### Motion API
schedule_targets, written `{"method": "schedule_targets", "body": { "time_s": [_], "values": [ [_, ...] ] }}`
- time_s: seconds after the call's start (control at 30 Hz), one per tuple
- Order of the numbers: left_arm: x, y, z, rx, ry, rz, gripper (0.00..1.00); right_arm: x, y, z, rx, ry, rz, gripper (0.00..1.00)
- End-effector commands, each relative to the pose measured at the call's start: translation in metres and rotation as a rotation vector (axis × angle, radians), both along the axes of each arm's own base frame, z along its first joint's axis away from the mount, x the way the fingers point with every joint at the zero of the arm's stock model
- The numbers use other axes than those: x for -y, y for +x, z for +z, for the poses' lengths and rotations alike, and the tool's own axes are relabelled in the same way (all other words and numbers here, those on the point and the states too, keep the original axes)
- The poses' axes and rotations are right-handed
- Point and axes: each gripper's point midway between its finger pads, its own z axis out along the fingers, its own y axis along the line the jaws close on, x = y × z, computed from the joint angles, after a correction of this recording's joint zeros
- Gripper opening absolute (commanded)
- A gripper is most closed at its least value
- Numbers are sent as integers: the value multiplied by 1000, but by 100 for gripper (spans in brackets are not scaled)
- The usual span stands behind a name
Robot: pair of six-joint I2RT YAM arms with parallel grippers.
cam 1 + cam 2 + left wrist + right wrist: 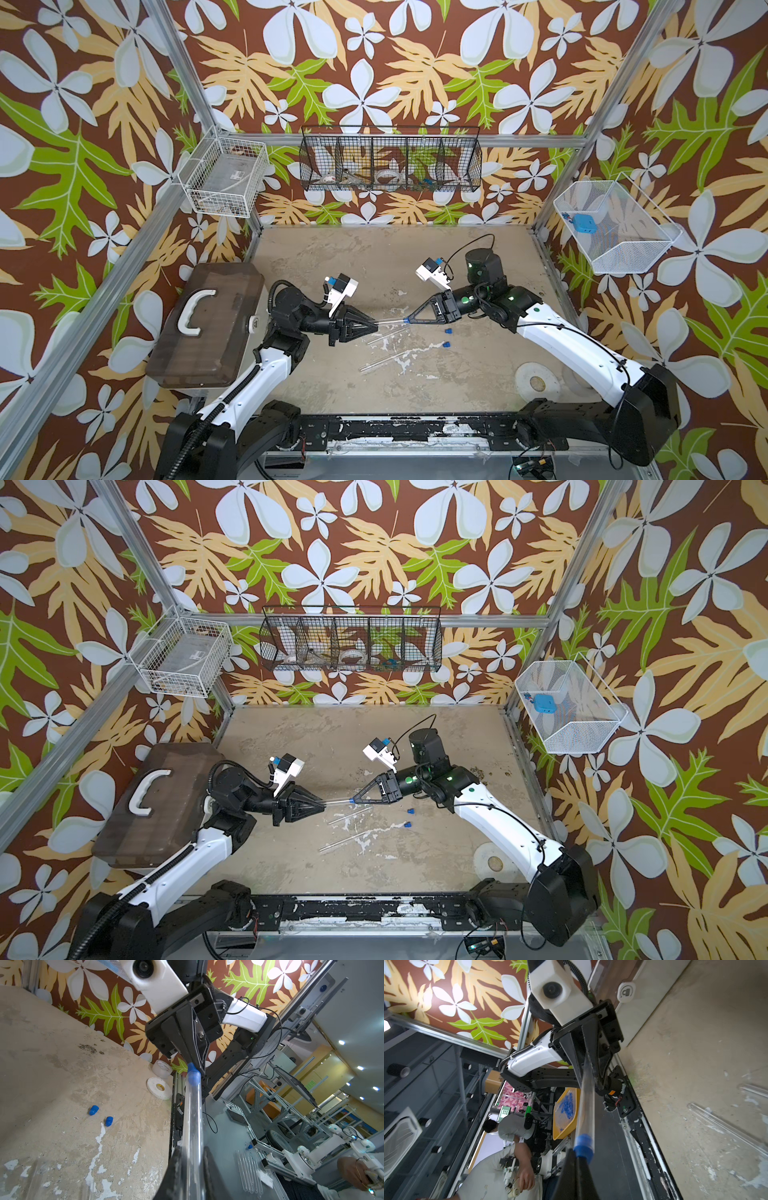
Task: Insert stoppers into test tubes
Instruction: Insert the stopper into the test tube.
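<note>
We see the left gripper (376,326) clamped tight on one end of a clear tube (390,322). It holds the tube nearly level above the table (353,257), with the open end pointing at the other arm. The right gripper (410,320) is shut, pressing against a blue stopper (405,320), and its tips meet the tube's mouth near the middle of the table. In the left wrist view we make out the stopper (193,1075) with its narrow part inside the mouth of the tube (192,1118) and its wider head outside, against the black fingertips. The right wrist view agrees, with blue showing through the clear wall at the tube's end (583,1147). A second tube (388,335) lies flat on the table just below the held one. A third tube (381,360) lies nearer the robot's base, roughly parallel to it and apart from it. To their right, under the right arm, we find a second stopper (448,331) and a third stopper (446,344), close together but not touching. A brown case (208,324) with a white handle sits at the table's left edge, and a roll of tape (536,380) lies by the near right corner.
</note>
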Motion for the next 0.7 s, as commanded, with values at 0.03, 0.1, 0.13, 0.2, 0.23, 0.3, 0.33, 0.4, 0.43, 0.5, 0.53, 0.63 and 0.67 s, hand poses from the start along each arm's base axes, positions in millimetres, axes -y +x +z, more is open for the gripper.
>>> {"method": "schedule_targets", "body": {
  "time_s": [0.03,0.1,0.13,0.2,0.23,0.3,0.33,0.4,0.43,0.5,0.53,0.63,0.67],
  "values": [
    [4,29,19,62,-51,172,0,-29,38,0,170,1,-187,0],
    [4,26,22,69,-63,161,0,-34,33,-4,161,1,-164,0],
    [4,24,23,72,-71,156,0,-36,31,-4,153,9,-151,0],
    [3,22,25,77,-78,153,0,-38,28,-4,133,37,-138,0],
    [3,22,26,81,-81,151,0,-38,27,-4,121,50,-136,0],
    [3,21,27,87,-83,147,0,-39,26,-3,112,62,-134,0],
    [3,20,27,92,-84,144,0,-40,24,-3,105,67,-124,0],
    [3,18,27,98,-86,135,0,-40,20,-1,99,74,-99,0],
    [3,17,27,102,-87,133,0,-40,18,-1,98,73,-80,0],
    [3,16,26,110,-85,127,0,-39,13,0,114,52,-49,0],
    [3,15,25,115,-83,122,0,-38,10,0,123,37,-29,0],
    [3,12,25,131,-80,106,0,-34,-1,2,127,31,36,0],
    [3,10,25,136,-79,97,0,-33,-4,3,129,34,51,0]
  ]
}}
